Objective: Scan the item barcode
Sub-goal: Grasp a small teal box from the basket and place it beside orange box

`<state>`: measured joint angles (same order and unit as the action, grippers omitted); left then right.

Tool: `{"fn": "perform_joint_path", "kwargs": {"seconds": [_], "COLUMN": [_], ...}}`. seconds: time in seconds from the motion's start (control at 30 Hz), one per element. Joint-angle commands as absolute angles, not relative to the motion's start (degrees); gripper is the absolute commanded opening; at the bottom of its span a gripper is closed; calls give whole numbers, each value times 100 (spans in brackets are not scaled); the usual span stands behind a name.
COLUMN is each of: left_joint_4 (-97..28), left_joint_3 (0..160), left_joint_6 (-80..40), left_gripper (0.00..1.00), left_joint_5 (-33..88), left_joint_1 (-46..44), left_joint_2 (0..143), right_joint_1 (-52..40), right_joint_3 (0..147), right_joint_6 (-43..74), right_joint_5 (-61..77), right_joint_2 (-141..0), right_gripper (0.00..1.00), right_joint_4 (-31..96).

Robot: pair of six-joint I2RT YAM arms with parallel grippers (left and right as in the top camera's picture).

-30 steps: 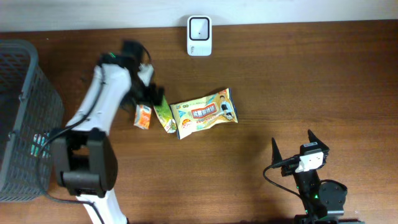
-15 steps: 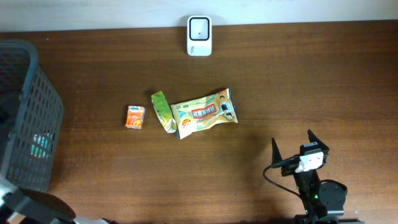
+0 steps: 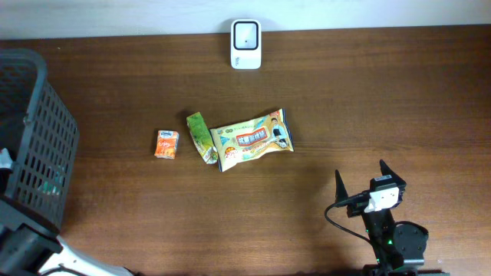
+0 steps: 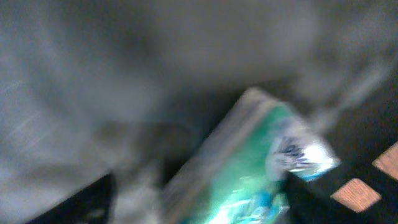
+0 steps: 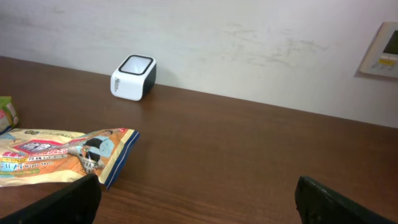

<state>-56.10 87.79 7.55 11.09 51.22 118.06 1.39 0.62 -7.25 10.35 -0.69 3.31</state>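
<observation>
Reach: the left arm (image 3: pixel 23 249), over the orange carton (image 3: pixel 166 144) a second ago, is now off by the basket (image 3: pixel 34 146), its jaws too blurred to judge. Carton and snack bag (image 3: pixel 254 138) lie on the worktop (image 3: pixel 368 100), well apart from the scanner (image 3: pixel 246 34), unscanned I'd say. The right jaws gape empty.

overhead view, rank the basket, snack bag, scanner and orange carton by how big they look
1. basket, largest, even though the frame edge cuts it off
2. snack bag
3. scanner
4. orange carton, smallest
The basket stands taller, so nearness may enlarge it a little.
</observation>
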Motion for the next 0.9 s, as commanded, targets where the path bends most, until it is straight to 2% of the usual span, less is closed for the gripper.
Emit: {"fn": "perform_joint_path", "kwargs": {"seconds": [0.0, 0.13, 0.17, 0.33, 0.47, 0.53, 0.6, 0.73, 0.87], "left_joint_4": [-5603, -5922, -6051, -7312, -7529, -7634, -7948, -7682, -5948], "left_joint_3": [8713, 9109, 9292, 11288, 12252, 12252, 12208, 10947, 8350], "left_joint_6": [886, 821, 805, 613, 543, 545, 545, 189, -587], "left_gripper": [38, 2, 0, 0, 0, 0, 0, 0, 0], "left_joint_5": [1070, 1072, 1072, 1076, 1767, 1822, 1730, 1564, 1575], "left_joint_1": [5078, 5078, 5078, 5072, 4624, 3647, 2637, 1225, 309], "left_joint_2": [12261, 12219, 12184, 11441, 10151, 9533, 9496, 9625, 9642], "right_joint_1": [102, 102, 102, 102, 102, 102, 102, 102, 102], "right_joint_3": [32, 32, 32, 32, 32, 32, 32, 32, 32], "right_joint_6": [-674, -674, -674, -674, -674, -674, -674, -674, -674], "right_joint_5": [1024, 1024, 1024, 1024, 1024, 1024, 1024, 1024, 1024], "right_joint_2": [-36, -36, -36, -36, -36, -36, -36, -36, -36], "right_gripper": [99, 99, 99, 99, 99, 99, 99, 99, 99], "right_joint_4": [366, 366, 366, 366, 366, 366, 366, 366, 366]}}
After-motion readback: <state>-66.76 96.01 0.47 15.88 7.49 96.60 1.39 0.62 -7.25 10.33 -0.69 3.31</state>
